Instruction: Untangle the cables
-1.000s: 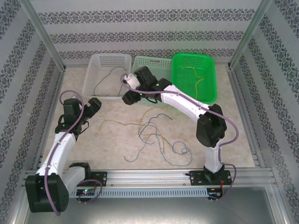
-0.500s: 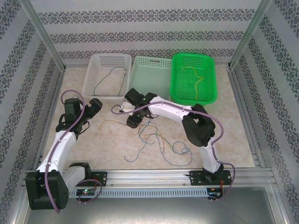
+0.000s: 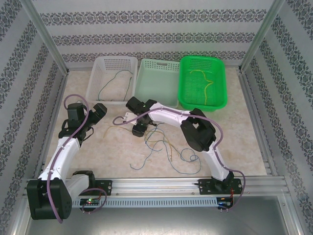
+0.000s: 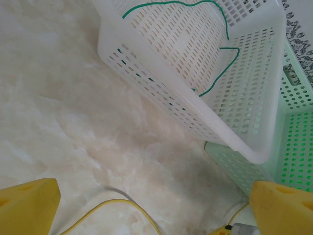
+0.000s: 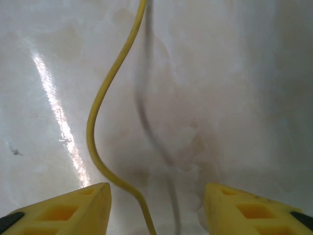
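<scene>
Cables lie tangled on the table just in front of the white basket. The right gripper has dropped from by the basket's right edge to the tangle's end nearest it, fingers apart but narrowing astride a yellow cable, not yet pinching it. The left gripper waits beside the basket, fingers spread wide; lifting out the yellow strand looks next.

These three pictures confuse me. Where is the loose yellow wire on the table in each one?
Top view: the yellow cable lies on the tabletop, left of centre, in front of the white basket.
Left wrist view: the yellow cable arcs along the bottom edge, between the fingers of the left claw.
Right wrist view: the yellow cable snakes down the left half, ending between the fingers of the right claw.
Shared landmark: the beige marbled tabletop.
</scene>
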Motion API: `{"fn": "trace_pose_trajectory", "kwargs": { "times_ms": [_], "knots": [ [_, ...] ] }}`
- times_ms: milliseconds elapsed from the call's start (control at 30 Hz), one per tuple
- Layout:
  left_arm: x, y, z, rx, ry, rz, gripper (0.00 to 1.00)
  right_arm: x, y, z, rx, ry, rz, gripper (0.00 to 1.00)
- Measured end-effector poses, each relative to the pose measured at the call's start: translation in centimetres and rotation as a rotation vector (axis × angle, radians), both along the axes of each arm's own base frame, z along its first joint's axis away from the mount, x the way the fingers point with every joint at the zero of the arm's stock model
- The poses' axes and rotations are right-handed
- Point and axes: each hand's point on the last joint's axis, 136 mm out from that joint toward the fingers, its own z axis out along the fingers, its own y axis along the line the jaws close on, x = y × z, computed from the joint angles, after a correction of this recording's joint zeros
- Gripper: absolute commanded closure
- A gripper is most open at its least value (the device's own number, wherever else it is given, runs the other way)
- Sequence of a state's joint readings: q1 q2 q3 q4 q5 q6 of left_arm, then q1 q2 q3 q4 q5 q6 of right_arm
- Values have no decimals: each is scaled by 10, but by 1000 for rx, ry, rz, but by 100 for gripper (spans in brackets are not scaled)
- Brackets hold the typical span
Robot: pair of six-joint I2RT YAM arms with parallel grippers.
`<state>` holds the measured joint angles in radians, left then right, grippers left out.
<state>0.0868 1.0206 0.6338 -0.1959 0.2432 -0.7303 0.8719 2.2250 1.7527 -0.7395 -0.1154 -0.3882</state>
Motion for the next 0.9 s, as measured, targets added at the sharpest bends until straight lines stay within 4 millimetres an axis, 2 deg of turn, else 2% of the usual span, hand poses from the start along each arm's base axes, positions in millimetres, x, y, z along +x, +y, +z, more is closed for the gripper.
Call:
{"fn": "trace_pose_trajectory", "kwargs": {
  "times_ms": [67,133,200,267,400,467,567,767,900],
  "knots": [
    [0,2,0,6,0,7,0,-1,0,-7,-23,-2,12,60],
    [0,2,0,8,1,10,0,-2,-1,-13,-41,0,19,73],
    [0,3,0,10,0,13,0,2,2,-9,-37,-14,16,89],
    [0,3,0,10,1,13,0,4,2,-9,-41,-29,12,100],
    [0,3,0,13,1,16,0,8,3,-5,-21,-52,-5,100],
    [0,4,0,13,1,16,0,9,1,5,3,-65,-26,100],
    [0,3,0,12,1,16,0,15,0,36,71,-109,-63,100],
    [0,3,0,12,0,16,0,36,-6,132,253,-253,-119,100],
    [0,3,0,11,0,16,0,41,-16,177,335,-307,-155,100]
  ]
}}
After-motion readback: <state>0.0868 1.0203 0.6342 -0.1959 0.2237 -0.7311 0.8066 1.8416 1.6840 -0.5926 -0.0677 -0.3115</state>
